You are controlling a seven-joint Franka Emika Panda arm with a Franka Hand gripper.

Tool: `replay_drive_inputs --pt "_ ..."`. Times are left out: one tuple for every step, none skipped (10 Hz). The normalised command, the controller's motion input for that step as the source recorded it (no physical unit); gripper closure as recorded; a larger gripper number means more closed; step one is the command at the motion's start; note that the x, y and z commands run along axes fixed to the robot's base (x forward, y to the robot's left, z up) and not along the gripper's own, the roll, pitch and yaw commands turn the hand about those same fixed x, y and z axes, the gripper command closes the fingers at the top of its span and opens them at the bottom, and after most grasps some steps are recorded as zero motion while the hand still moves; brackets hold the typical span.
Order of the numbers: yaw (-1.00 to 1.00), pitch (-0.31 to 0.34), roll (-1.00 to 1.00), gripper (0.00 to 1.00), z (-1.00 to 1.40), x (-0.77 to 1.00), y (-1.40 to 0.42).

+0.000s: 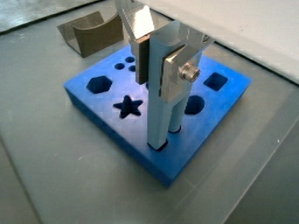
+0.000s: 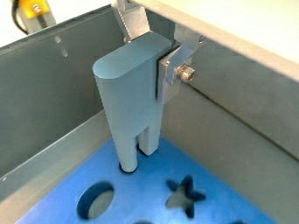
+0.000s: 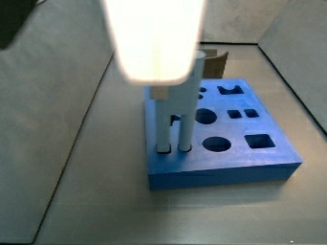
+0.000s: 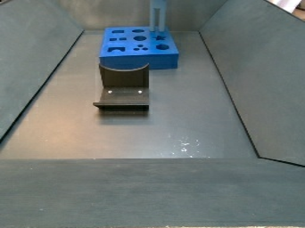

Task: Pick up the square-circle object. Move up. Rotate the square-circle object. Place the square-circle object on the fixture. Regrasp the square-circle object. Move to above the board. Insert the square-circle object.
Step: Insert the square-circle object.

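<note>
One board (image 4: 138, 46), one fixture (image 4: 123, 87), one square-circle object (image 2: 126, 98), one claw (image 1: 163, 74).

Board: bright-blue slab on the grey floor of the enclosure. A wrist view shows the hexagon, the star and a cluster of small round holes on its top (image 1: 158, 105); a side view (image 3: 224, 144) shows instead two round and three square cut-outs on the part away from the claw. The far side view takes in the whole slab together with the fixture.

Fixture: dark L-shaped bracket on a base plate, standing on the floor just beside the board, apart from it. In a wrist view it (image 3: 215, 63) appears past the board's far corner (image 1: 93, 35); in a side view only a sliver shows behind the board.

Square-circle object: slim light blue-grey peg, upright over the board near one edge. A wrist view shows its lower end at a hole in the board, with a narrow second prong beside it; a side view (image 3: 183, 120) shows the same end meeting the top face. How deep it sits I cannot tell.

Claw: above the board, silver finger plates (image 1: 181, 66) clamped on the upper part of the peg, jaws only as far apart as the peg is thick. In the close side view the claw's body is a washed-out bright blur; in the far one only the peg (image 4: 160, 18) is made out.
</note>
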Motion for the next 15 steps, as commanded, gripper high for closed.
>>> replay_drive_inputs --pt "-0.03 0.000 0.00 1.00 -0.44 0.06 0.00" --pt "-0.03 -0.030 0.00 1.00 -0.55 0.00 -0.09" --pt "-0.15 -0.020 0.00 1.00 -0.35 -0.13 -0.26" --pt "-0.15 -0.020 0.00 1.00 -0.28 -0.03 -0.21" --pt "-0.05 0.000 0.00 1.00 -0.35 0.00 0.00" --pt "0.00 0.023 0.00 1.00 -0.39 0.01 0.07" --pt "0.00 0.050 0.00 1.00 -0.42 0.06 0.14" --pt "0.00 0.027 0.00 1.00 -0.46 0.00 0.20" --pt "0.00 0.000 0.01 1.00 -0.49 0.00 0.15" --pt "0.05 0.000 0.09 1.00 -0.67 0.00 0.00" --pt "0.08 0.000 0.11 1.00 -0.90 0.00 0.00" --pt "0.06 0.011 0.12 1.00 -1.00 0.02 0.00" --pt "0.05 0.020 0.07 1.00 -0.92 0.05 0.00" --pt "0.04 0.000 0.00 1.00 -0.57 0.06 0.00" --pt "0.00 -0.096 0.00 1.00 -0.03 0.00 0.00"
